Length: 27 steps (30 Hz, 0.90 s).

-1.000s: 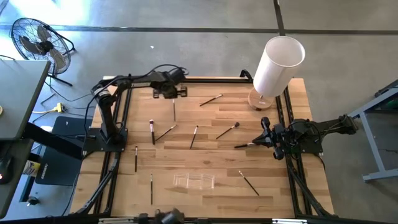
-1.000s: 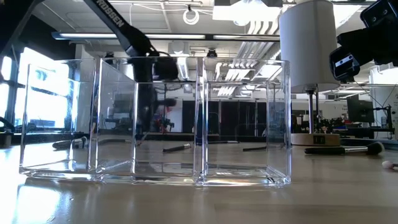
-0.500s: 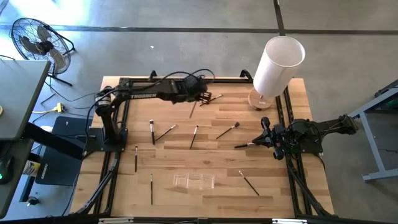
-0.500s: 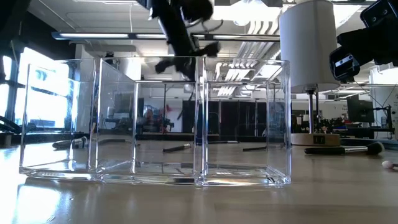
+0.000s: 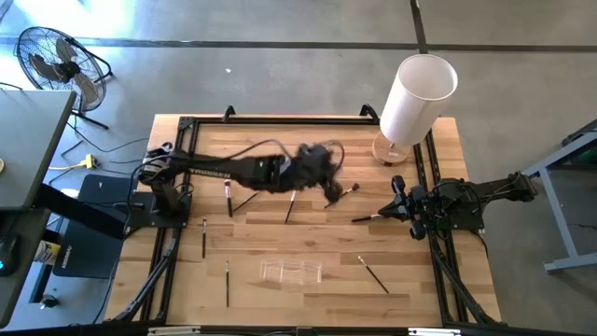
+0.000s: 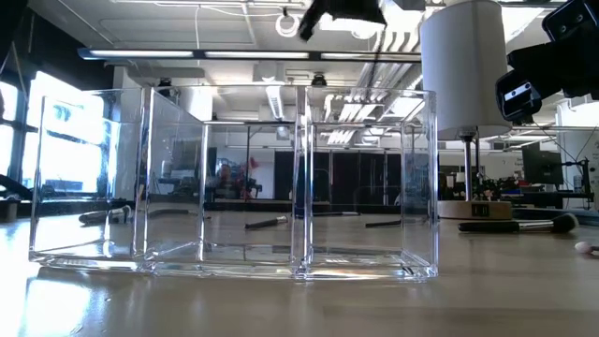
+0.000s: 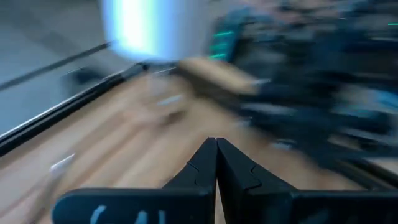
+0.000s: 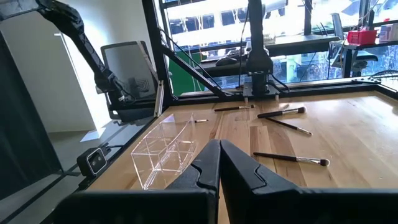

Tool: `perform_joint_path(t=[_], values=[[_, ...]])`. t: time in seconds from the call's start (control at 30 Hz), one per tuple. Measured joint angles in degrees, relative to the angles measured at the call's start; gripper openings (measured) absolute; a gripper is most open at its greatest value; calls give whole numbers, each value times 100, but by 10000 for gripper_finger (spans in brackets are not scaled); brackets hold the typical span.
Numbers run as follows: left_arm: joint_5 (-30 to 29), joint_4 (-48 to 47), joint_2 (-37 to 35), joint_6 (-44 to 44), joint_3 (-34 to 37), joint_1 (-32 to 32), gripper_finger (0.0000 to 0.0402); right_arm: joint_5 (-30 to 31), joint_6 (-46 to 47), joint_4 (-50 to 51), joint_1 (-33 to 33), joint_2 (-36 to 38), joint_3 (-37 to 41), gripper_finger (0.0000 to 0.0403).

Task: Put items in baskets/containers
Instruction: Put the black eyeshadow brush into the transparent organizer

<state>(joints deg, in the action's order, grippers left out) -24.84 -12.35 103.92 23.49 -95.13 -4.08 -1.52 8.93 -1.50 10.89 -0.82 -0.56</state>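
My left gripper [image 5: 328, 175] is over the table's middle, blurred by motion, and its fingers show shut in the left wrist view [image 7: 216, 152]. In the low view the left gripper [image 6: 342, 9] is at the top edge, with a thin dark brush [image 6: 375, 56] hanging under it. Several other brushes lie flat on the wood, among them one [image 5: 291, 205], one [image 5: 228, 196] and one [image 5: 373, 273]. The clear holder [image 5: 291, 272] stands near the front edge and also shows in the low view [image 6: 234, 178]. My right gripper [image 5: 396, 201] waits shut and empty at the right side. My left gripper is shut on the thin dark brush at its upper end [image 6: 374, 23], coming from above. The brush hangs straight down below the fingers, clear of the table. The blur in the left wrist view hides the place of contact.
A tall white cylinder [image 5: 417, 98] on a round wooden base stands at the far right corner. A brush [image 5: 368, 217] lies just in front of my right gripper's tip. Black rails run along the table's left and right edges.
My left gripper has swung fast from the table's far left toward the right and the near edge, to above the middle. It has stayed shut. The brush has gone along with it, hanging below, clear of the table.
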Motion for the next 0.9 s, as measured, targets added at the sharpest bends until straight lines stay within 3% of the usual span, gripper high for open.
perform_joint_path(t=[0.13, 0.43, 0.63, 0.9], values=[[332, 764, -4, -573, 0, -418, 0, 1, 0, 0, -1, -1, 0, 5], [485, 602, -259, -1044, 324, -1336, 0, 0, 0, -1, -2, -1, 0, 5], [418, 1612, -1056, -936, 1803, -2049, 0, 2, 0, -2, -2, -2, 0, 5], [-833, 2726, -2139, -464, 3785, -3227, 0, 2, 0, -9, 0, -6, 0, 5]])
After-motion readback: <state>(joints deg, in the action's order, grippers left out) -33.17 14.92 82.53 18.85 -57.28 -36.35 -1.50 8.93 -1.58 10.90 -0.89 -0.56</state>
